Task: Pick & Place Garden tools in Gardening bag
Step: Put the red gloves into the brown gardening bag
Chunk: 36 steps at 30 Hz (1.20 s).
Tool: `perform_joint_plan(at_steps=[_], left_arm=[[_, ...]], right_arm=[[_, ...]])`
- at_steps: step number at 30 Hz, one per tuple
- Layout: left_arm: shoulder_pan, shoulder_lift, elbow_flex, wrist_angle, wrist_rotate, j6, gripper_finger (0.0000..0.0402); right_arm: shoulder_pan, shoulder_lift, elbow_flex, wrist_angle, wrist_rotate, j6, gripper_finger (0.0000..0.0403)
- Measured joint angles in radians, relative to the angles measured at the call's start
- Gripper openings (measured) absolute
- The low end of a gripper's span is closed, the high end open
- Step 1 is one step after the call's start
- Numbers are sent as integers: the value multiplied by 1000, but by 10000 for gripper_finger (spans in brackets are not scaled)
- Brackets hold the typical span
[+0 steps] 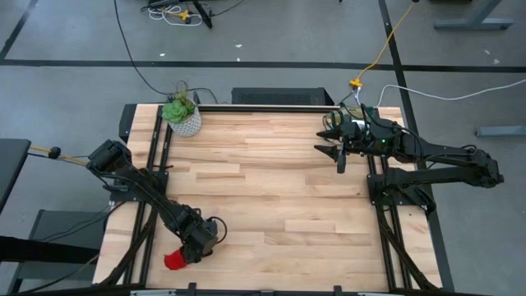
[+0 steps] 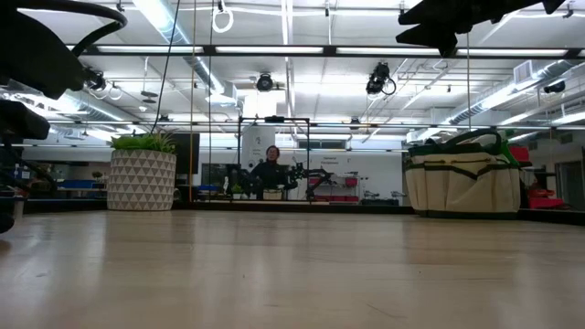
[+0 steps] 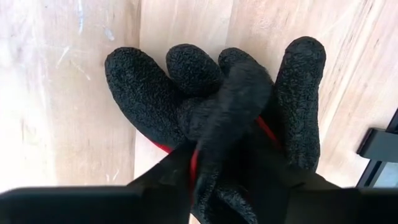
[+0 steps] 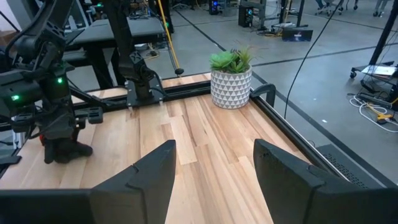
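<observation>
Two grippers are mine: my left gripper (image 1: 191, 249) is down on the glove (image 3: 205, 112) at the surface's (image 1: 271, 189) near-left corner, fingers closing around it; my right gripper (image 4: 214, 168) hangs open above the table.

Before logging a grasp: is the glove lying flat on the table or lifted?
Lying flat on the table. The left gripper is down over the black glove with wood directly behind it, and the glove's fingers rest on the table.
</observation>
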Motion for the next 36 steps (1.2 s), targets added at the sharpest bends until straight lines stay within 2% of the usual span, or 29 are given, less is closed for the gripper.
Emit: perform_joint_plan(at_steps=[24,36], left_arm=[[39,0,1,8,56,27,26],[43,-12,3,18,85,31,15]], right_arm=[[0,0,0,0,0,0,216],[0,0,0,0,0,0,216]])
